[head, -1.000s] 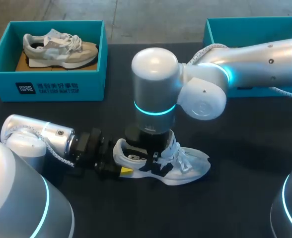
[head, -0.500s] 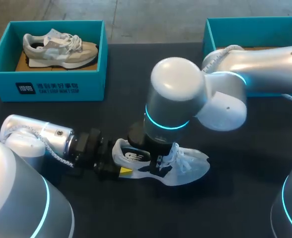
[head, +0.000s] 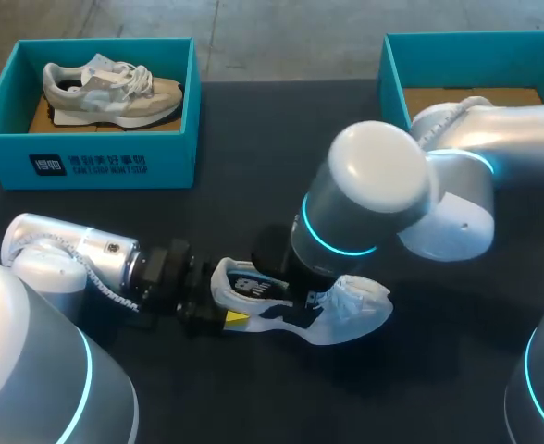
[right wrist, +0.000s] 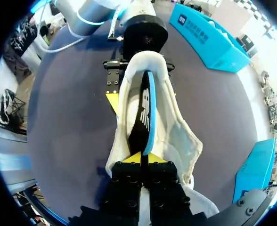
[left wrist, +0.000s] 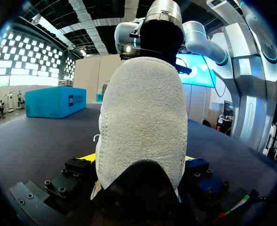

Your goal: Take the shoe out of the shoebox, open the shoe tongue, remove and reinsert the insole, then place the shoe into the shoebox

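A white shoe with black side marks lies on the dark table, toe to the right. My left gripper is shut on its heel, one finger on each side. In the left wrist view the shoe's heel fills the space between the left gripper's fingers. My right arm comes in from the right and hangs over the shoe's mouth. Seen from the right wrist, my right gripper is shut on a black insole with a blue edge, which stands on edge inside the shoe. The insole's heel end shows inside the collar.
A teal shoebox stands at the back left with a beige shoe in it. A second teal box stands at the back right, partly behind my right arm. Bare dark table lies around the white shoe.
My right arm has swung to the right and nearer, toward the toe. The insole has risen at the heel end. My left arm and the shoe have kept still.
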Robot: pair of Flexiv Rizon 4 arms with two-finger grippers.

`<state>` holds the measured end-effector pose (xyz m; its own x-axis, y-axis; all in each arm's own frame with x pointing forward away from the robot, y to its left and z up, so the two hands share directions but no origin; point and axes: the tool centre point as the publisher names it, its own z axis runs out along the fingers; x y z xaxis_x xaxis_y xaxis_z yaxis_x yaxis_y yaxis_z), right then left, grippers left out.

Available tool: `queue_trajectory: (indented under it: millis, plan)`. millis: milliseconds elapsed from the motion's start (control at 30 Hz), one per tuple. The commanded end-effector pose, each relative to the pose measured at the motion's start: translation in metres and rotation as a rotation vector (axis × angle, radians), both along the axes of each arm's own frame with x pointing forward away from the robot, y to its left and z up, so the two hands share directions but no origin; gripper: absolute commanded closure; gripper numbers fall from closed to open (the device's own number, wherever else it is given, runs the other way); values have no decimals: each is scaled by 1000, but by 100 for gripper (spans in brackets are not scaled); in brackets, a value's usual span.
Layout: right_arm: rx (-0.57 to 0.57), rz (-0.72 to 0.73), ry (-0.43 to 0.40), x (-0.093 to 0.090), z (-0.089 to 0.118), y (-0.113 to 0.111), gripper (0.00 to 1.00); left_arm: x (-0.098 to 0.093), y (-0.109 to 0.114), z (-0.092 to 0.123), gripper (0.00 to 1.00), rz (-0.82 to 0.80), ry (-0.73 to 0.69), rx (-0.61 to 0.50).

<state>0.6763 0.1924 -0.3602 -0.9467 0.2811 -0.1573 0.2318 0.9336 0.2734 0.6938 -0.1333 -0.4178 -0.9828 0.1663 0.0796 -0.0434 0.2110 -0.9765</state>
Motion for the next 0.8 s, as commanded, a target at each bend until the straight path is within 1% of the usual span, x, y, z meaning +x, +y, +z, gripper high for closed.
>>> queue_trajectory:
  millis: [33,167,367,500,633,733,800]
  plan:
    - [80,15,-25,-3,6,-11,100,2,1,-2,100,-1,1,-1]
    - [93,16,-29,-1,6,-14,100,2,1,-2,100,-1,1,-1]
    - [133,41,-62,2,9,-15,100,2,1,-2,100,-1,1,-1]
    - [184,70,-88,4,8,-14,100,2,1,-2,100,-1,1,-1]
    - [235,89,-114,3,7,-18,100,2,1,-2,100,-1,1,-1]
    - [219,82,-97,4,7,-18,100,2,1,-2,100,-1,1,-1]
    - [178,68,-60,5,7,-15,100,2,1,-2,100,-1,1,-1]
